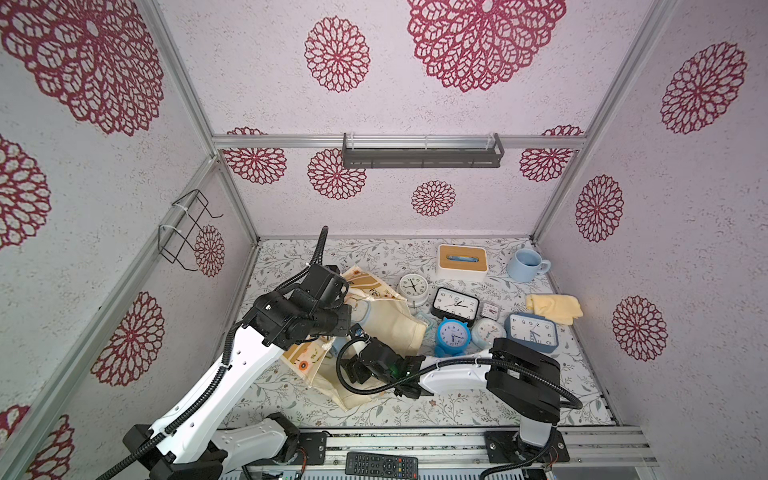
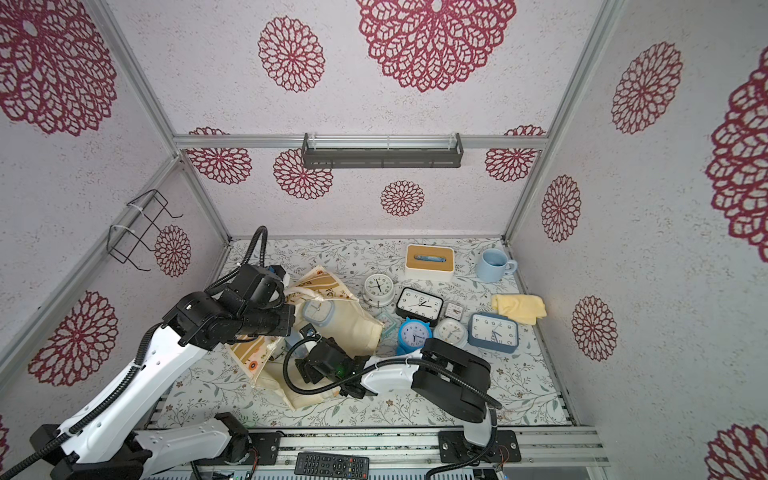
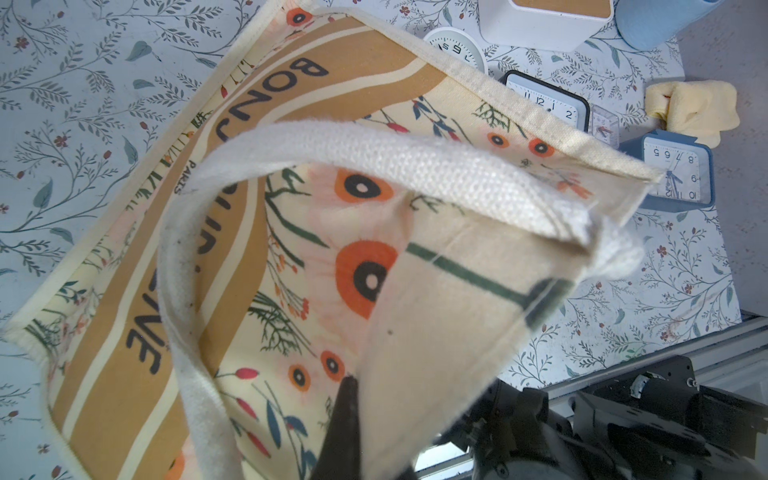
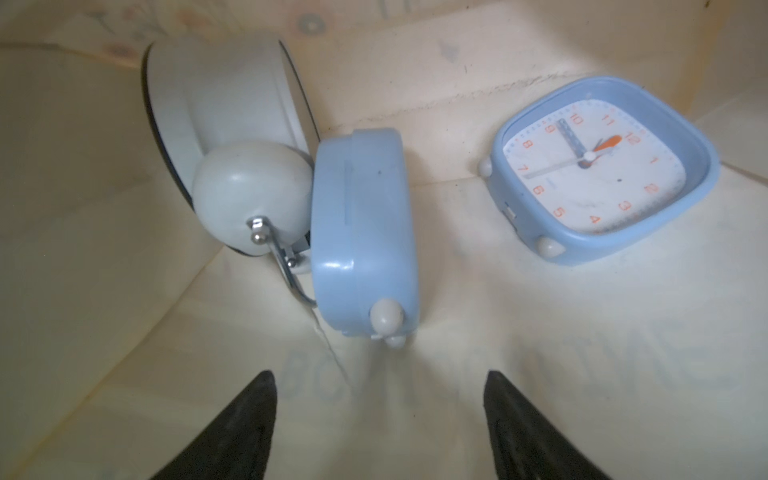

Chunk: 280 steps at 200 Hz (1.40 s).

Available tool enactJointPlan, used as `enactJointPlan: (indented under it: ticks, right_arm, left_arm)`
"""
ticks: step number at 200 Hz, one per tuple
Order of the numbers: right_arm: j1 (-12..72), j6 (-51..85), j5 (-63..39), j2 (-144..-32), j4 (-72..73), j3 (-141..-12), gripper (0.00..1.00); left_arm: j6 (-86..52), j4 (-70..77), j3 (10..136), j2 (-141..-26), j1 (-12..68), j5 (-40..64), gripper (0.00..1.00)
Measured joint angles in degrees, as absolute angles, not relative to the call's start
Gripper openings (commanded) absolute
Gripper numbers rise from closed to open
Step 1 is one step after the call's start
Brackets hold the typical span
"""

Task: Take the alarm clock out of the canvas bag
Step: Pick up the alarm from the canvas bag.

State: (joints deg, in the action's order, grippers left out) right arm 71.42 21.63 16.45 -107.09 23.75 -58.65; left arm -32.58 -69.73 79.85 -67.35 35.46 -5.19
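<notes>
Well inside the canvas bag (image 4: 519,316), a blue alarm clock (image 4: 365,232) stands on its edge with its face turned away. It touches a white twin-bell clock (image 4: 224,137) whose dial is also out of sight. A square blue clock (image 4: 602,170) lies face up, apart from them, by the cloth wall.

The right gripper (image 4: 380,399) hovers near the edge-on clock, fingers spread wide with nothing between them. In both top views its tips are hidden by its own wrist.

The bag is held up and open on the left half of the bench (image 1: 457,411). The left gripper (image 3: 357,399) is pressed together on the bag's rim cloth. Only one dark finger (image 3: 345,415) shows; fabric covers the other. A white handle (image 3: 374,158) loops across the print, cutting off some lettering.

In a top view the square clock (image 2: 318,311) peeks from the bag's mouth, partly behind the left arm. A black-rimmed clock (image 1: 455,305) stands among others to the bag's right.
</notes>
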Motion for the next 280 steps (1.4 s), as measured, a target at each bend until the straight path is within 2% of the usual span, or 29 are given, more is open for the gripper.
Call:
enactJointPlan:
  ticks: [31,60,126,179,231,280]
  right_arm:
    - [70.67,22.87,17.28,-108.86,25.47,-60.71,0.77]
    - [69.30,23.64,15.99,-112.40,25.96,-63.31,0.67]
    - [67.64,23.53,11.60,-115.85,25.87,-65.36,0.27]
    - [67.66,22.52,11.88,-110.80,22.55,-62.85,0.26]
    - [67.94,18.76,14.83,-90.45,8.32,-61.25,0.27]
    - [68.40,16.08,19.22,-72.86,-12.01,-58.54,0.27]
  left_arm:
    - [-32.53,-69.71,79.85,-67.35,34.96,-4.99,0.00]
    - [-32.36,-69.71,79.85,-67.35,34.92,-4.93,0.00]
    - [-32.14,-69.69,79.85,-67.11,34.79,-4.84,0.00]
    - [-32.14,-69.67,79.85,-67.11,34.70,-4.73,0.00]
    - [-32.14,-69.63,80.07,-67.11,34.20,-4.51,0.00]
    - [-32.16,-68.90,80.97,-67.13,33.80,-4.05,0.00]
